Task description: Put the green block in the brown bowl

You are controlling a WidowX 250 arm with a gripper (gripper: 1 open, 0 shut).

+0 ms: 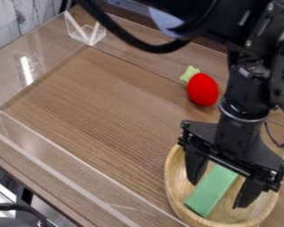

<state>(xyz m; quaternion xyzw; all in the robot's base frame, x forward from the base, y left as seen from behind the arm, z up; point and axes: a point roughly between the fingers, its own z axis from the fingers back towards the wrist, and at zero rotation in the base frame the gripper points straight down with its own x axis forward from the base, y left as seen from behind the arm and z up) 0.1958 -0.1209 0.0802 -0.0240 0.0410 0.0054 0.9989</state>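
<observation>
The green block (215,192) lies tilted inside the brown bowl (177,182) at the lower right of the camera view. My gripper (231,183) points straight down over the bowl, its black fingers (197,164) spread wide on either side of the block. The jaws are open and the block rests in the bowl, not pinched.
A red ball-like object (202,89) sits on the wooden table behind the bowl, with a small green piece (191,74) just beyond it. Clear acrylic walls (38,66) border the table on the left and far side. Black cables hang across the top.
</observation>
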